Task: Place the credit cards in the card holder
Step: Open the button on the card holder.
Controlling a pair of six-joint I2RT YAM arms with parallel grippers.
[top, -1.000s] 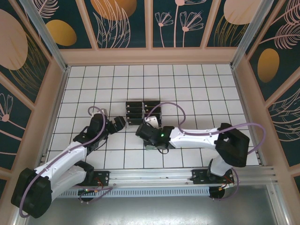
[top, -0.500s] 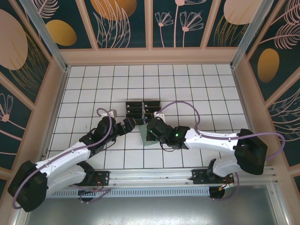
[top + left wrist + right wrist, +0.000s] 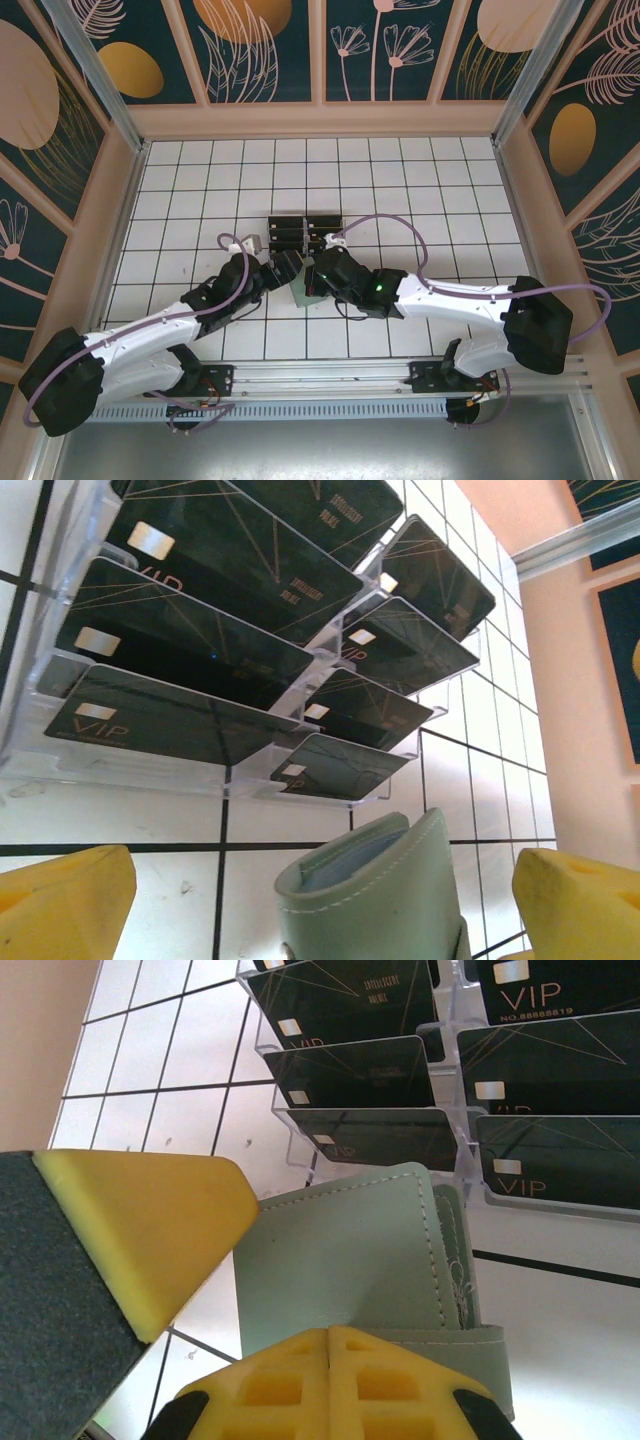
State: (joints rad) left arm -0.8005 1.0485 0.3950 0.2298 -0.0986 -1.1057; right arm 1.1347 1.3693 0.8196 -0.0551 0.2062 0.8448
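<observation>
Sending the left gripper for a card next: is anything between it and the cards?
Yes. The card holder, held upright by the right gripper, stands directly between the open left gripper and the credit cards in the clear rack.

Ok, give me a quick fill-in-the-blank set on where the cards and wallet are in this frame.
The credit cards sit in a clear acrylic ___.
The card holder in front of them is sage-___.
The left gripper is ___, one finger on each side of the card holder.
Each card is printed ___.

Missing words: rack; green; open; VIP.
</observation>
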